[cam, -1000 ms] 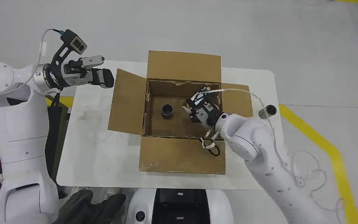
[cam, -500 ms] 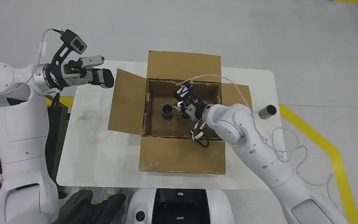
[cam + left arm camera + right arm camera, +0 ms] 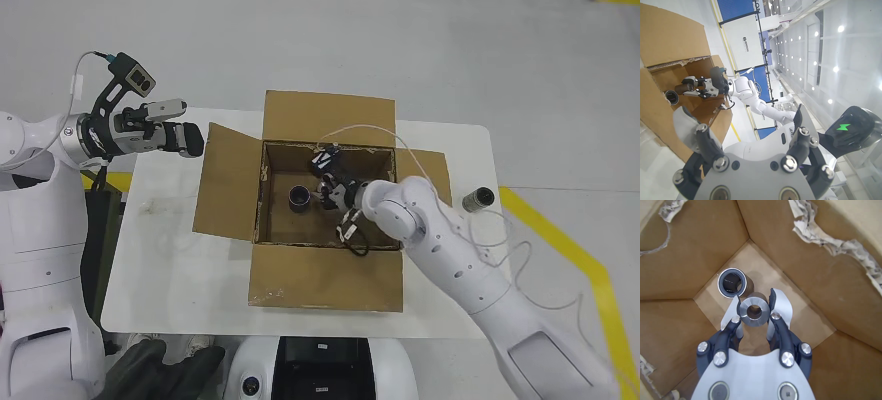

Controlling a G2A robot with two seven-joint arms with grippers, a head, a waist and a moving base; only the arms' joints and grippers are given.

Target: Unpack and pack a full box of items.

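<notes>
Right gripper (image 3: pixel 755 300): it was down inside the cardboard box (image 3: pixel 325 275), fingers pressed on either side of a steel sleeve (image 3: pixel 755 313)
Steel sleeve: it sat between the fingertips, with its open bore facing back toward the wrist; whether its far end touched the box floor could not be told
Black-lined sleeve (image 3: pixel 732 282): it lay on the box floor just beyond one fingertip, close beside the pinched sleeve
Left gripper (image 3: pixel 740 113): it was spread wide and holding nothing, off to the side of the box over the table (image 3: pixel 170 270), well apart from the working hand
Third cylinder (image 3: pixel 481 199): it lay on the table outside the box, behind the right arm's elbow
Step in hand: handling one sleeve inside the box; whether it was on its way in or out could not be judged from this moment alone
Doing it well: travel straight along the fingers' axis, keep the pinch square across the sleeve's round wall, and leave a gap to the black-lined neighbour
Risk: smooth steel could slip or roll in a light pinch, and the torn paper edging (image 3: pixel 829 243) on the walls beside the hand could catch a finger
</notes>
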